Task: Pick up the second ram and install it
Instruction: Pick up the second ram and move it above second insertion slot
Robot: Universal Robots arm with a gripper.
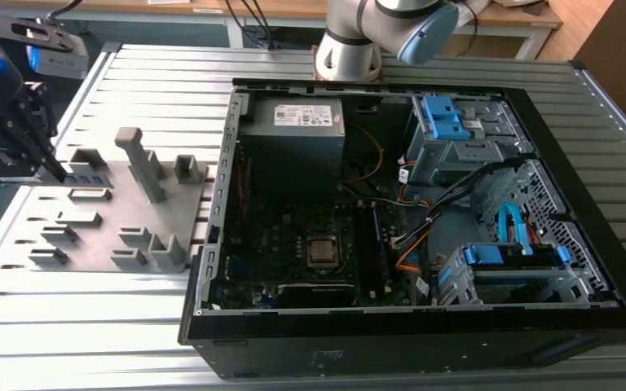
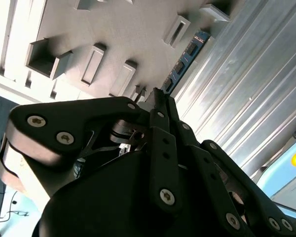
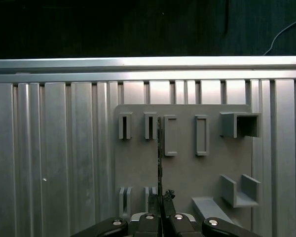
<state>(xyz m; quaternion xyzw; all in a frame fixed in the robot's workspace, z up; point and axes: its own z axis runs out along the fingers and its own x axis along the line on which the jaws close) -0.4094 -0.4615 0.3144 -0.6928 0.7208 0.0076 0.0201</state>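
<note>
My gripper (image 1: 50,167) hangs at the exterior view's left, over the far edge of the grey holder plate (image 1: 128,224). It is shut on the second ram (image 2: 185,59), a thin blue-green board with black chips that sticks out beyond the fingertips (image 2: 157,101). In the first wrist view the ram (image 3: 159,148) shows edge-on as a dark thin line running from my gripper (image 3: 160,198) across the plate (image 3: 187,173), between two rows of slot blocks. I cannot tell whether the stick still rests in a slot or is lifted clear.
An open computer case (image 1: 215,244) lies to the plate's right, with the motherboard (image 1: 313,244), power supply (image 1: 297,122), blue drive cages (image 1: 449,122) and cables inside. The arm's base (image 1: 346,49) stands behind the case. Ribbed metal tabletop (image 1: 74,318) surrounds everything. A tall grey post (image 1: 144,163) rises from the plate.
</note>
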